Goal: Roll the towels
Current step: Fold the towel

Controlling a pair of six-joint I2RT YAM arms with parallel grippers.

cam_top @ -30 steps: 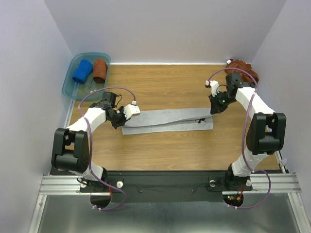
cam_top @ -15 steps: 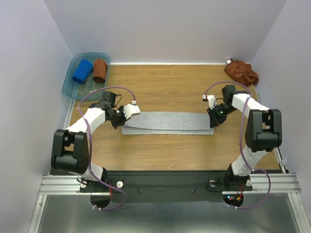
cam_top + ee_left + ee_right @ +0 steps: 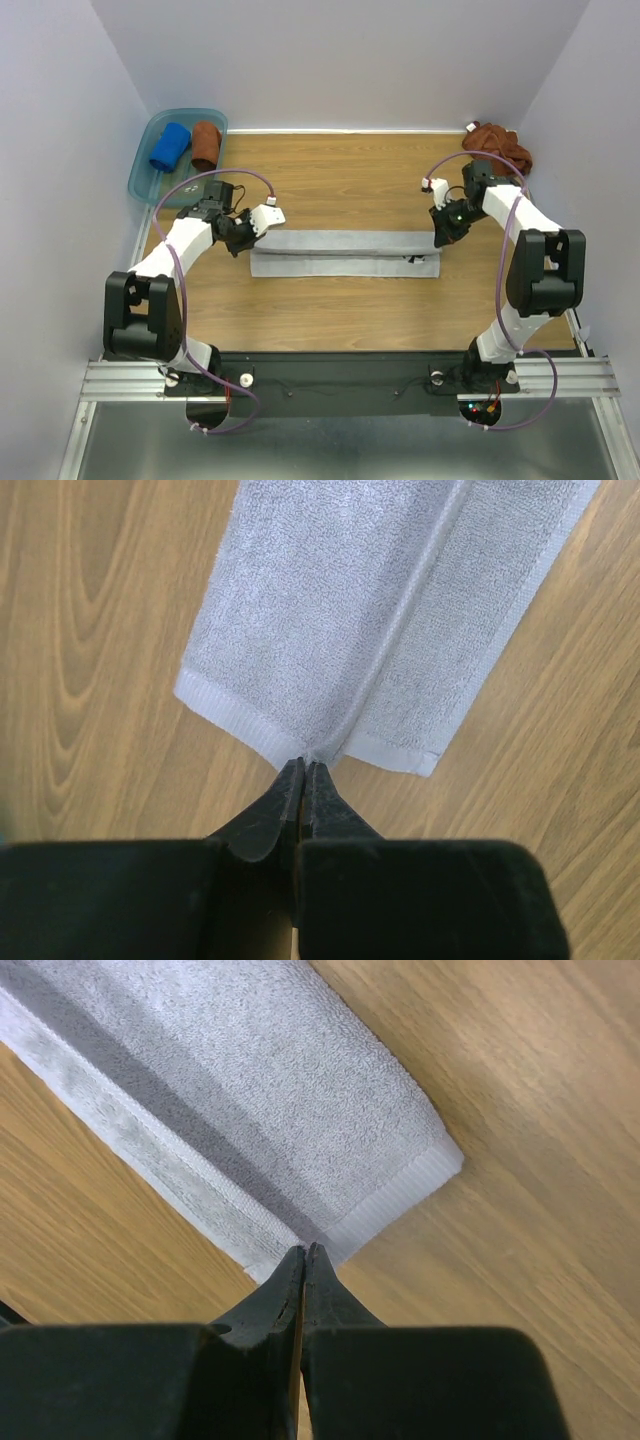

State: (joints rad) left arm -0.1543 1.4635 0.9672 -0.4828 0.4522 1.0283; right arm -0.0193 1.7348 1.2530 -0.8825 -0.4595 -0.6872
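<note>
Grey terry stretched between my two hands.
My left hand [image 3: 303,770] and right hand [image 3: 303,1252] each pinch an end of the light grey towel [image 3: 345,252], folded lengthwise mid-counter [image 3: 340,310]; farther off, the rust-brown towel [image 3: 497,143] lies crumpled at the back right corner.

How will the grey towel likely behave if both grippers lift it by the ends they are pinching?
Probably floppy: the grey towel lies flat, folded lengthwise, so its middle would likely sag. Its terry pile looks grippy, so the left gripper and right gripper, shut on thin edges, should hold.
</note>
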